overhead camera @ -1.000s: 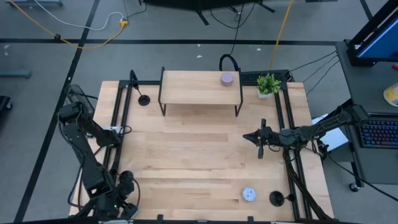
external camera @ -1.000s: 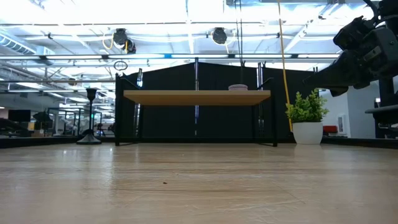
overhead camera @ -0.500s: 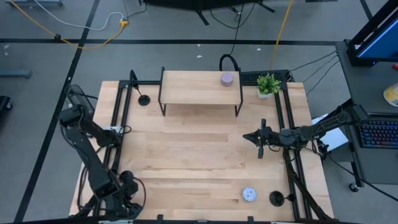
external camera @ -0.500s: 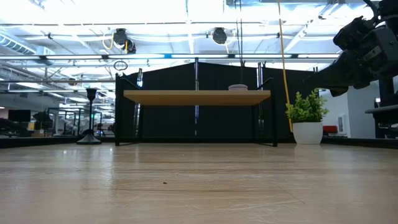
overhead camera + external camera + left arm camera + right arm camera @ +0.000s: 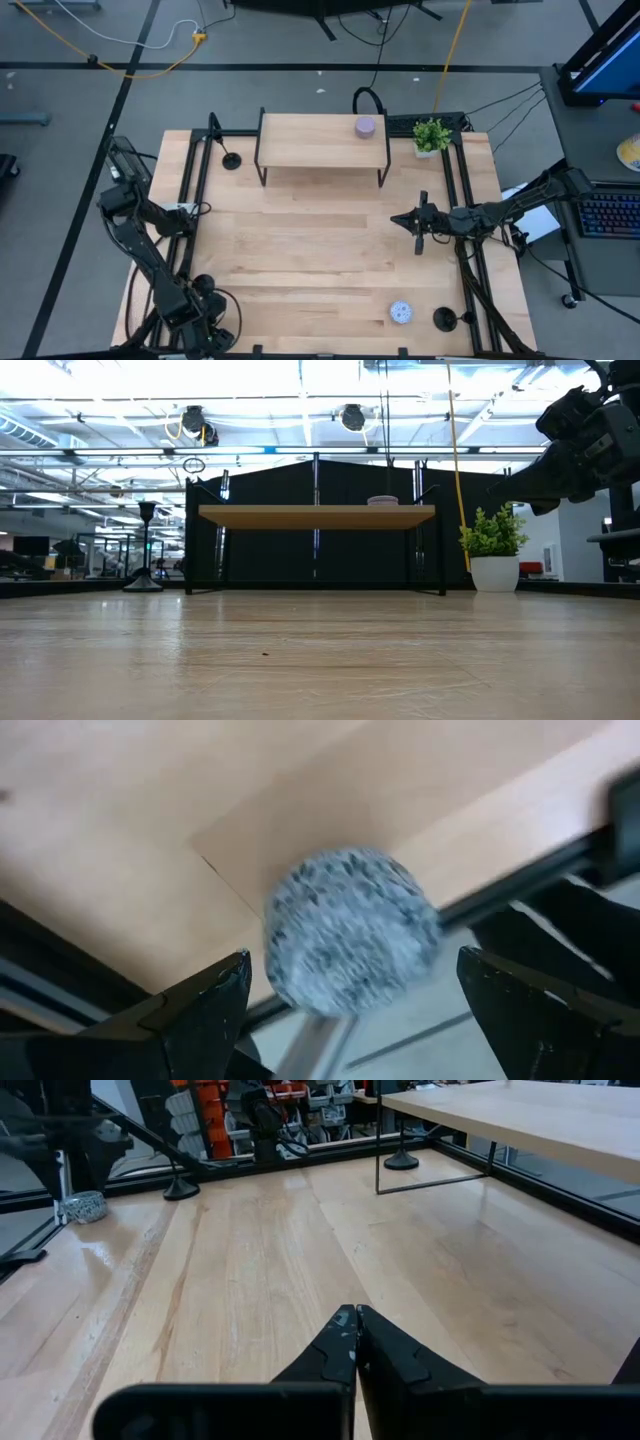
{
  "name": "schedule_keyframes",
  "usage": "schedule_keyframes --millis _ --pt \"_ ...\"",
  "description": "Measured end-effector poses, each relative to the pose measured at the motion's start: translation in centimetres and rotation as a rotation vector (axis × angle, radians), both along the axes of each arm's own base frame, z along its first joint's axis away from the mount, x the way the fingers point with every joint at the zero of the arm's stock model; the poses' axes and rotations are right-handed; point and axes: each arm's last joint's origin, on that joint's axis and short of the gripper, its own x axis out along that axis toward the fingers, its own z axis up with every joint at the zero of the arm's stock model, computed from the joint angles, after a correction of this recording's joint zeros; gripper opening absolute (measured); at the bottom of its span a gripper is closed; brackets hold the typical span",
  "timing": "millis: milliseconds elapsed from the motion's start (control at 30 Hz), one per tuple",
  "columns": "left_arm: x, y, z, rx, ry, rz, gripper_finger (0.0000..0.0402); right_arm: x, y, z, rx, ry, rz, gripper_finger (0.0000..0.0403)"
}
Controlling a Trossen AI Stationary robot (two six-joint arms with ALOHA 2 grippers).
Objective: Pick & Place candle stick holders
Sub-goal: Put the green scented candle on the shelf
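One black candle stick holder (image 5: 231, 160) stands on its disc base at the table's far left, also showing in the low view (image 5: 146, 550). A second holder (image 5: 443, 320) stands at the near right. A third holder (image 5: 180, 1185) stands near the left arm. My left gripper (image 5: 352, 960) is open, pointing steeply down over the table's near left corner (image 5: 208, 335). Its fingers stand on either side of a grey speckled puck (image 5: 350, 930) without touching it. My right gripper (image 5: 356, 1312) is shut and empty, held level above the table's right half (image 5: 393, 219).
A low wooden shelf (image 5: 322, 140) on thin black legs stands at the far middle, with a lavender puck (image 5: 366, 126) on it. A small potted plant (image 5: 431, 135) stands far right. A white puck (image 5: 401, 312) lies near right. Black rails (image 5: 190, 200) run along the table's sides.
My left gripper has sunk toward the table's near left corner, shifting slightly toward the right edge, and has stayed open.
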Motion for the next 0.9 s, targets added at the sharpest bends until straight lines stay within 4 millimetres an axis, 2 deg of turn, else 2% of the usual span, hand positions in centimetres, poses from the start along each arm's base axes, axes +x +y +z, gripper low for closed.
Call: schedule_keyframes --millis 533,900 --pt "0.3 -0.7 -3.3 0.069 0.075 -0.03 0.0361 0.0 0.0 0.1 0.002 -0.006 0.0 0.0" --pt "0.3 -1.0 -3.5 0.062 0.095 0.017 0.0361 0.0 0.0 0.0 0.001 -0.004 0.0 0.0"
